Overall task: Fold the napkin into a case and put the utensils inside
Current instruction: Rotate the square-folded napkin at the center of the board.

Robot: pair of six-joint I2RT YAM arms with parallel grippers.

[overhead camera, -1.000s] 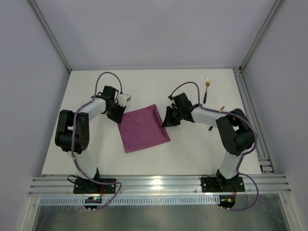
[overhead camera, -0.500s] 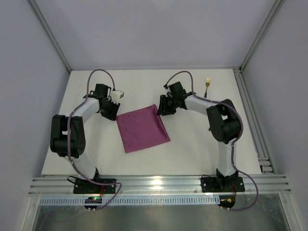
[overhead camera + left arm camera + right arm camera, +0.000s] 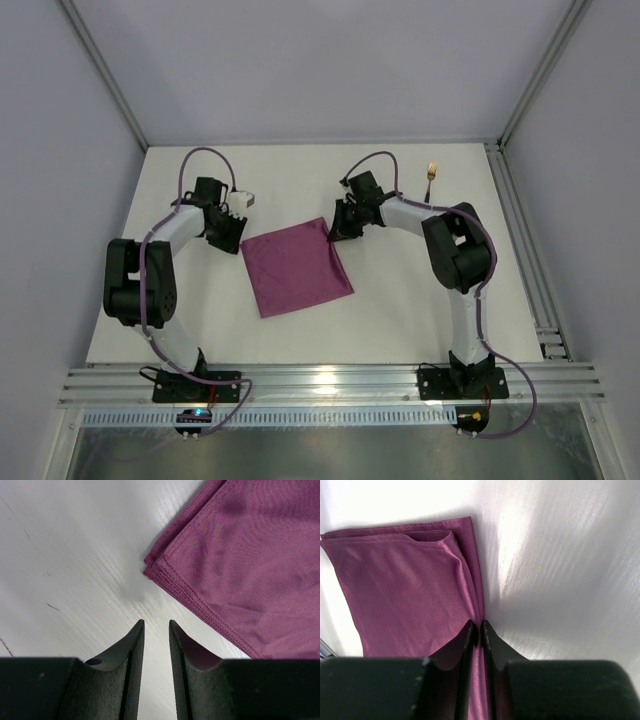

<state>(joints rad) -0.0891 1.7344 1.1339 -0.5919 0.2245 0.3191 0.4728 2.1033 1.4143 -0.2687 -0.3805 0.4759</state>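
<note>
The right gripper (image 3: 479, 629) has moved to the soft magenta square napkin's (image 3: 296, 265) one-o'clock corner and pinches it. The left gripper (image 3: 156, 624), slightly spread, waits at ten o'clock, so folding looks imminent.

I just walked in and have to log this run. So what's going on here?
The robot is working on a folded magenta napkin. Its right gripper has its jaws pinched on the napkin's edge near the far corner. The left gripper hovers by the left corner, jaws slightly apart and empty. A gold fork lies off to the side, untouched.
</note>
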